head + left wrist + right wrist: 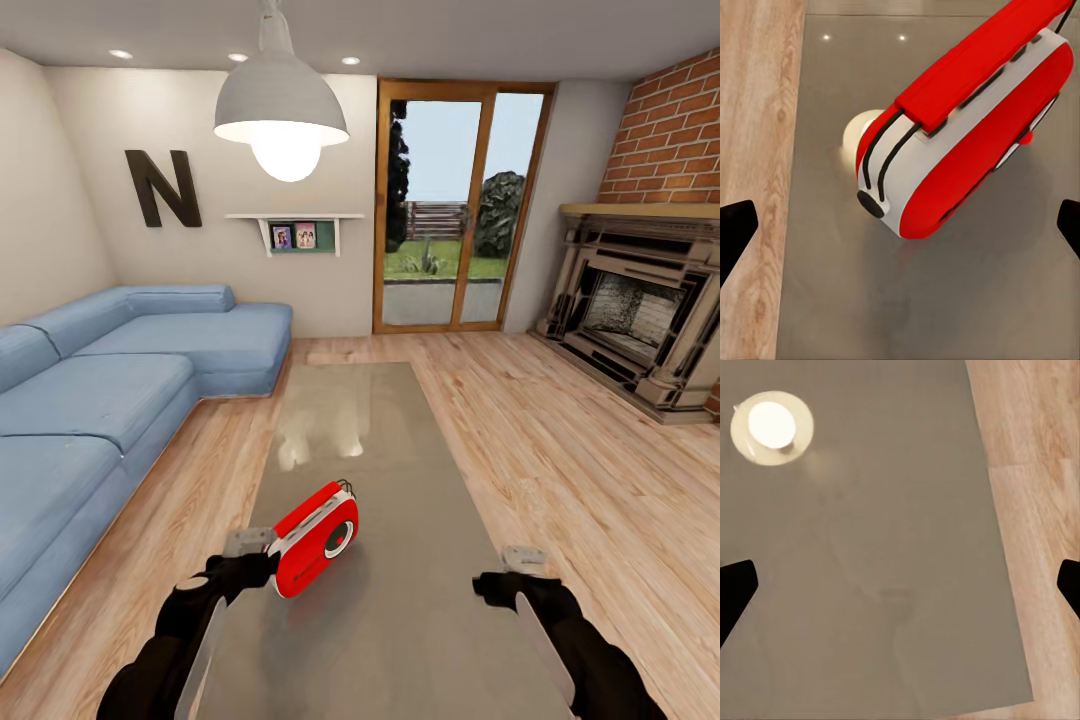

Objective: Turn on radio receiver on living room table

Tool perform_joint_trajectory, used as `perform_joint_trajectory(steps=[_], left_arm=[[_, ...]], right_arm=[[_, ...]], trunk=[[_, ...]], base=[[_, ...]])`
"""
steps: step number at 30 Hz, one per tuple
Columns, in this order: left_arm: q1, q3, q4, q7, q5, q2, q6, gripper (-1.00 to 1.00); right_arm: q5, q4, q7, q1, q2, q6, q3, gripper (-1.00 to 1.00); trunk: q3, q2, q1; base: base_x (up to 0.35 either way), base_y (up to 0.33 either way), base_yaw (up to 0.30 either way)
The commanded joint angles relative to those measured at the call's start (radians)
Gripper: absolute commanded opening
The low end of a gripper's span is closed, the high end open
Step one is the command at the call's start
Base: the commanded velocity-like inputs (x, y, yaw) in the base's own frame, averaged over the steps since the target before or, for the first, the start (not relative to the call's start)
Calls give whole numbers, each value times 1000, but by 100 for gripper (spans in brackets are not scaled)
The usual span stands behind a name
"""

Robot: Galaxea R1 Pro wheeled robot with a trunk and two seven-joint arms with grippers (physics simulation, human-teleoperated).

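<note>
The red radio receiver [316, 540] with white trim rests tilted on the glossy grey table [390, 450], near its front left part, with its round dial facing right. My left gripper [250, 545] hovers right beside the radio's near left end, open. In the left wrist view the radio [967, 127] lies mostly ahead of the left gripper [900, 234], its near end between the black fingertips [736, 231]. My right gripper [525, 556] is open over the table's front right part. In the right wrist view the right gripper [900, 589] has bare table top [870, 585] beneath it.
A blue sectional sofa [110, 390] runs along the left of the table. A brick fireplace [640, 320] stands at the right and glass doors [450, 210] at the back. Light wood floor [570, 440] surrounds the table. A white pendant lamp [282, 105] hangs above it.
</note>
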Motion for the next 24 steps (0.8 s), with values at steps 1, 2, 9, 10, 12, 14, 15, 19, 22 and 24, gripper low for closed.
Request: perform_joint_trajectory(steps=[1, 2, 9, 10, 12, 14, 15, 19, 22, 24], left_arm=[[0, 0, -1, 0, 0, 0, 0, 100], [0, 0, -2, 0, 0, 0, 0, 100], [0, -8, -12, 1, 0, 0, 1, 100], [0, -9, -13, 1, 0, 0, 1, 100], [0, -10, -13, 1, 0, 0, 2, 100], [0, -10, -13, 1, 0, 0, 1, 100], [0, -10, -13, 1, 0, 0, 1, 100], [0, -11, -12, 0, 0, 1, 2, 100], [0, -11, -12, 0, 0, 1, 0, 100], [0, -11, -12, 0, 0, 2, 0, 100]], right_arm=[[0, -8, 0, 0, 0, 3, 0, 100], [0, -15, 0, 0, -1, 5, 0, 100], [0, -150, -59, 0, -7, 83, 0, 100], [0, -164, -63, 0, -7, 90, 0, 100], [-1, -182, -66, 0, -7, 96, 0, 100], [-1, -196, -68, 0, -7, 99, 0, 100], [-1, -199, -68, 0, -7, 100, 0, 100], [-3, -210, -69, 0, -6, 103, 0, 100], [-2, -211, -69, 0, -6, 103, 0, 100], [-2, -211, -69, 0, -6, 102, 0, 100]], trunk=[[0, 0, 0], [0, 0, 0], [0, 0, 0], [0, 0, 0], [0, 0, 0], [0, 0, 0], [0, 0, 0], [0, 0, 0], [0, 0, 0], [0, 0, 0]], base=[[0, 0, 0], [0, 0, 0], [0, 0, 0], [0, 0, 0], [0, 0, 0], [0, 0, 0], [0, 0, 0], [0, 0, 0], [0, 0, 0], [0, 0, 0]])
